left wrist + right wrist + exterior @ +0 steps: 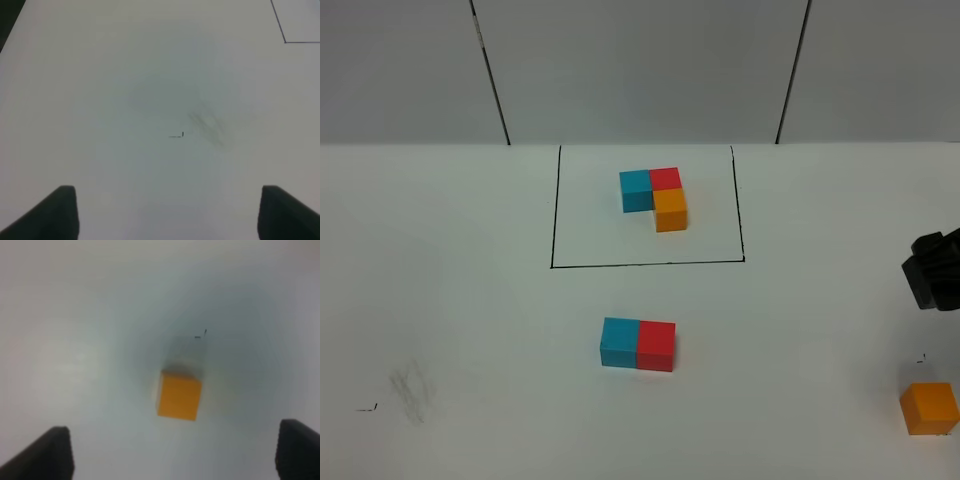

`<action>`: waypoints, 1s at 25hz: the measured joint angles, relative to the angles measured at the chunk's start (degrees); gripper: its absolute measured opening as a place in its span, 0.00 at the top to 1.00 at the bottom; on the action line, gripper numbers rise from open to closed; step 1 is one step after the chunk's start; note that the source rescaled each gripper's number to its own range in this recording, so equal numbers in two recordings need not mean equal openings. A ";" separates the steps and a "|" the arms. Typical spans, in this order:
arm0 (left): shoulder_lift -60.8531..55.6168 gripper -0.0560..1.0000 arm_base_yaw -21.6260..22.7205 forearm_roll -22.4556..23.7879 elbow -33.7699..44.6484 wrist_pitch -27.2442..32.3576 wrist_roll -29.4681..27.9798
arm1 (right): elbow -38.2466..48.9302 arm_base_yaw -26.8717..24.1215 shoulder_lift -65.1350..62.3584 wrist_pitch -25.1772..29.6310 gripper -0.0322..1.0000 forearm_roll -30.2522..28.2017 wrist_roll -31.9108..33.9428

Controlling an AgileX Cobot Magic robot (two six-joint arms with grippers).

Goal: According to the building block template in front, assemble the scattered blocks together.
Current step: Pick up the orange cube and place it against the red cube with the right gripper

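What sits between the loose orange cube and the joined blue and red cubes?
Nothing: the high view shows bare white table between the orange cube and the blue-red pair.

This is a robotics lab test station, not a home or a shop. A bare white bench (450, 300) fills the scene, backed on the far side by plain grey wall panels (640, 60) with dark seams. A thin black rectangle (556, 210) is drawn on the surface. Tiny black pen marks (367, 407) sit near its left and right edges. The only props are plain coloured cubes (638, 343). A black robot arm (932, 270) juts in at the right.
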 joint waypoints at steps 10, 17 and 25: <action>0.00 0.15 0.00 0.00 0.00 0.00 -0.07 | 3.42 0.00 4.38 -5.85 0.11 -0.63 3.28; 0.00 0.15 0.00 0.00 0.00 0.00 -0.07 | 10.90 -0.77 4.62 -10.86 0.11 -4.51 9.70; 0.00 0.15 0.00 0.00 0.00 0.00 -0.07 | 15.69 -7.28 5.22 -16.73 0.11 -2.87 10.60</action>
